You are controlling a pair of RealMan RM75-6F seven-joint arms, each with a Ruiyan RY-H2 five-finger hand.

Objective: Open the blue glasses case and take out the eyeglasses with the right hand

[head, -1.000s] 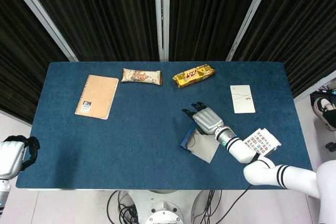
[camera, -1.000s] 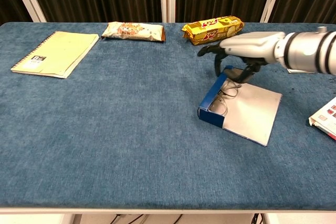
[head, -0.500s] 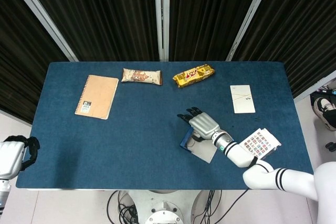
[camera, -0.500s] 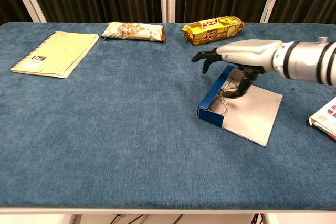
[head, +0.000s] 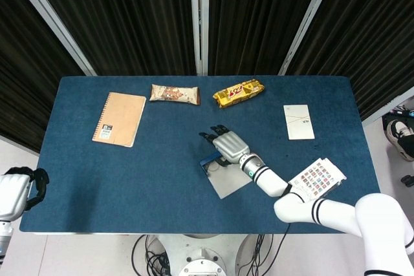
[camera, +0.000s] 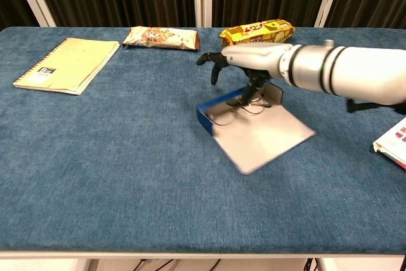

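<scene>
Blue glasses case (camera: 219, 117) lies open under the right hand (camera: 250, 58), whose thumb pushes it from inside, the eyeglasses (camera: 257, 98) lying loose in it. Left hand (head: 19, 189) hangs curled, holding nothing, beside the worktop (head: 129, 179).

A robot test lab: a blue-felt table (head: 129, 179) ringed by black curtains (head: 129, 17) on metal frames.

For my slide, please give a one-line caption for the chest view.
Right hand moving the opened blue glasses case, eyeglasses inside, on the blue table.
</scene>
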